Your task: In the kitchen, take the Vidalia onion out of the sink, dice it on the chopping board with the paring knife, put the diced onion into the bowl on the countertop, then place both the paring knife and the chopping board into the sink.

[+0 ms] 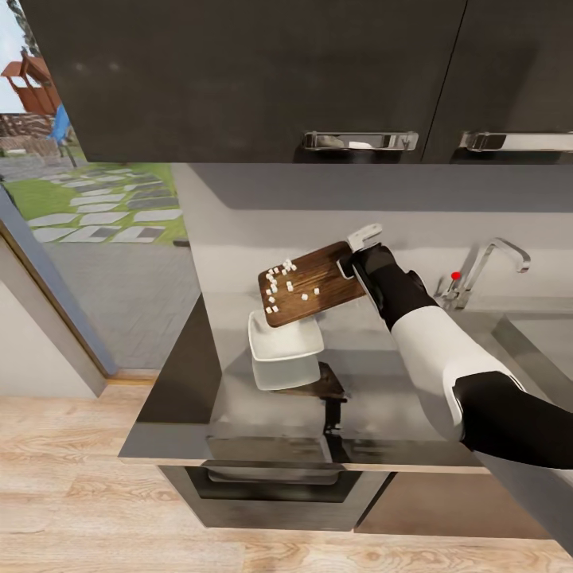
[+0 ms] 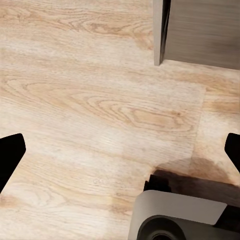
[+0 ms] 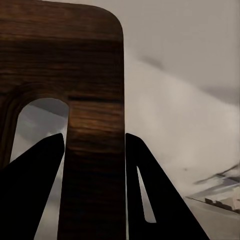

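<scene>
Head view shows the board (image 1: 314,282) lifted off the countertop (image 1: 382,398) and tilted, its left end low over the bowl (image 1: 285,342), its right end high. Diced onion (image 1: 280,280) lies scattered over the board's left half, the lowest cubes at the edge just above the bowl's far rim. None can be seen in the bowl yet. The right gripper (image 1: 356,253) pinches the board's right short end; in the right wrist view its dark fingers (image 3: 35,190) clamp the strip of wood beside the slot hole. The left gripper (image 2: 120,150) points at the wooden floor, its fingertips wide apart with nothing between them. The knife cannot be made out. The sink's tap (image 1: 485,270) stands to the right.

Several things could go wrong. The board's low edge sits over the bowl's far rim, not its middle, so cubes sliding fast may overshoot onto the countertop. Too steep a tilt would send them all at once; too shallow and they stay put. The grasp is at one narrow end, so the board may twist or slip.
</scene>
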Controlling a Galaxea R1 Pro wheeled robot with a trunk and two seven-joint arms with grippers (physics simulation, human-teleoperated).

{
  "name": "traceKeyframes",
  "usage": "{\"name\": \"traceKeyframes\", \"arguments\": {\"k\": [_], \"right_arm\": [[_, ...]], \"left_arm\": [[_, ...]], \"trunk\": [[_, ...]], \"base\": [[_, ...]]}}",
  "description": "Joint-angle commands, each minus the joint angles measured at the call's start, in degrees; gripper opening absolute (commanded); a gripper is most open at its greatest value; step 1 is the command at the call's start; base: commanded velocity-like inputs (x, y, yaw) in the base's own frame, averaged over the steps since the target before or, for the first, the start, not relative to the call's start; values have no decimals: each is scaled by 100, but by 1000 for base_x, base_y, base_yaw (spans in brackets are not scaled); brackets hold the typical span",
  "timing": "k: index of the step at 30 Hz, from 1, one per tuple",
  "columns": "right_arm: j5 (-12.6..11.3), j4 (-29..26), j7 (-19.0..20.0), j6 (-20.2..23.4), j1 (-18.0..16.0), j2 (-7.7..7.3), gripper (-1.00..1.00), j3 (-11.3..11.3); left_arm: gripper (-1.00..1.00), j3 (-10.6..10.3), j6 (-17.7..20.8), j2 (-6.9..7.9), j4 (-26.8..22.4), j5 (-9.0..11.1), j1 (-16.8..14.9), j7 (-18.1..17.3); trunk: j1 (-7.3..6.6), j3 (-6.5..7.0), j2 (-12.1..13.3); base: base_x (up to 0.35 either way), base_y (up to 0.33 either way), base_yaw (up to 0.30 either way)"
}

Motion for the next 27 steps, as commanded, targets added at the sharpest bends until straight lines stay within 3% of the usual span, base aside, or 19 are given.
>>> {"name": "traceKeyframes", "arguments": {"k": [1,11,27], "right_arm": [[30,-1,7,32,-5,-4,-100,16],[30,9,7,32,-5,-142,-100,16],[38,277,7,18,4,-157,-100,22]], "left_arm": [[100,21,-46,1,24,29,-11,-15],[100,20,-44,-6,24,29,-12,-21],[100,20,-45,-7,24,29,-12,-19]], "trunk": [[2,-9,-8],[2,-9,-8],[2,-9,-8]], "base": [[0,0,0],[0,0,0],[0,0,0]]}}
